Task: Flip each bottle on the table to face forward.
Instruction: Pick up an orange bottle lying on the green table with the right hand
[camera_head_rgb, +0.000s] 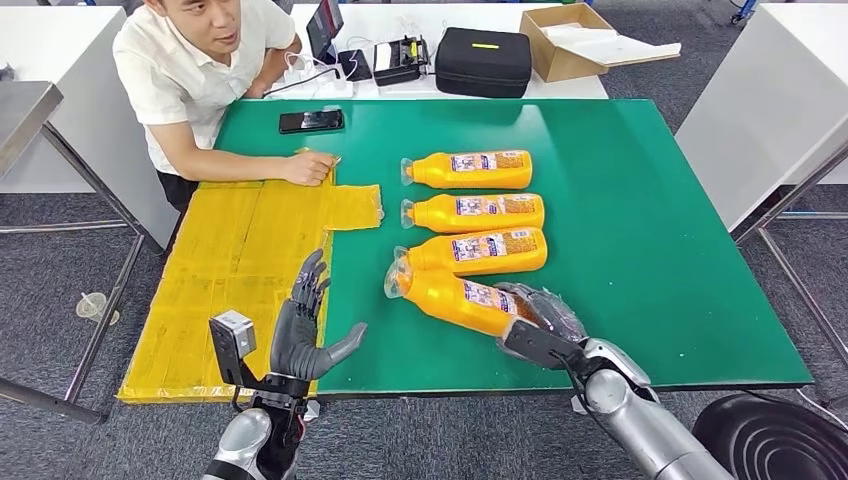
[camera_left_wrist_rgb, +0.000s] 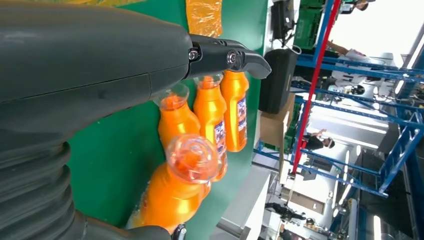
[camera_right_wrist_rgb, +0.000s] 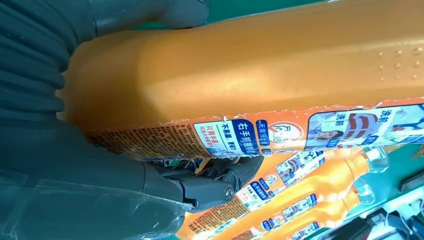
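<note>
While right hand (camera_head_rgb: 535, 312) grips nearest orange bottle (camera_head_rgb: 455, 298) askew, left hand (camera_head_rgb: 305, 325) open, empty, beside it.

On the green table mat (camera_head_rgb: 640, 240) four orange plastic bottles are laid on their sides in a column. The farthest bottle (camera_head_rgb: 468, 169) is placed behind the second bottle (camera_head_rgb: 474, 212), and the third bottle (camera_head_rgb: 475, 251) is placed before that. The nearest bottle (camera_head_rgb: 452, 296) is set at an angle, its cap end touching the third bottle. Its base is gripped by the right hand (camera_head_rgb: 535, 315). The yellow taped sheet (camera_head_rgb: 235, 275) lies left of the bottles. The left hand (camera_head_rgb: 303, 330) is held over the sheet's near right corner.
</note>
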